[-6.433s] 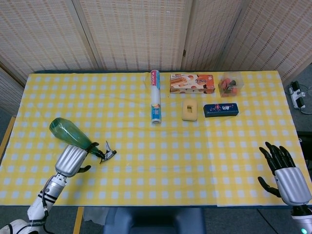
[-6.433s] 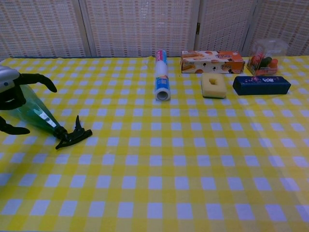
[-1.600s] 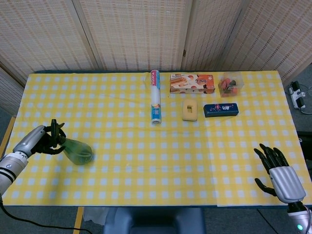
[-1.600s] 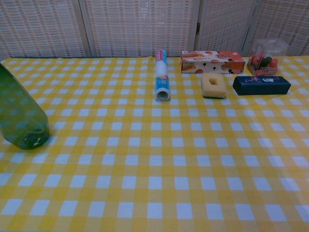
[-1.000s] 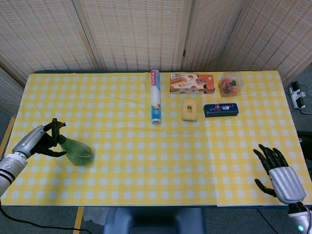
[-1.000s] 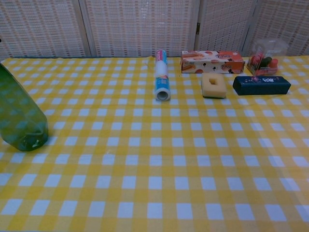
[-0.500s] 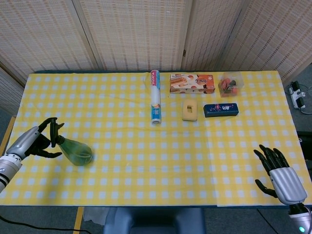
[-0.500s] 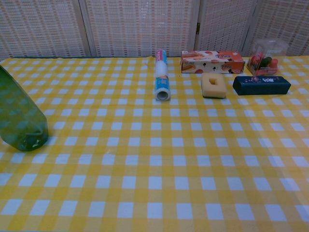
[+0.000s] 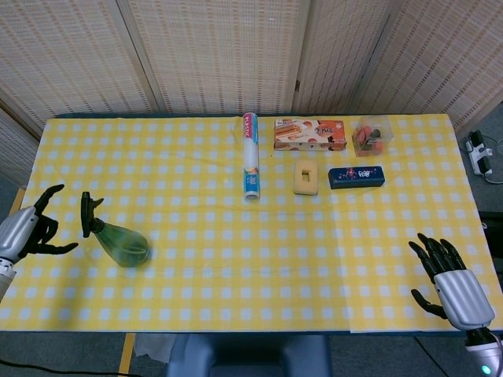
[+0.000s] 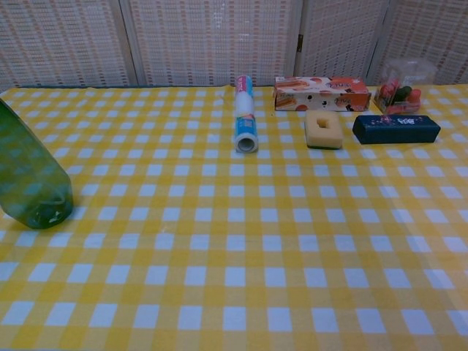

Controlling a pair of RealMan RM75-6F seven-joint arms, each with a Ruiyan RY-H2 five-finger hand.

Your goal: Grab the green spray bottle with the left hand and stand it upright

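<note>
The green spray bottle [image 9: 119, 242] stands upright on the yellow checked table near its left edge, black trigger head on top. In the chest view only its green body [image 10: 28, 181] shows at the far left. My left hand [image 9: 25, 230] hovers to the left of the bottle, apart from it, fingers spread and empty. At the front right corner my right hand [image 9: 452, 281] is open with fingers spread, holding nothing. Neither hand shows in the chest view.
At the back of the table [image 9: 236, 267] lie a white and blue roll [image 9: 251, 155], an orange snack box [image 9: 310, 134], a yellow sponge [image 9: 306, 177], a dark blue box [image 9: 356, 177] and a clear container of red items [image 9: 372, 135].
My left hand has let go of the bottle's neck and drawn away to the left. The bottle, lying on its side at first, now stands upright. The right hand has barely moved.
</note>
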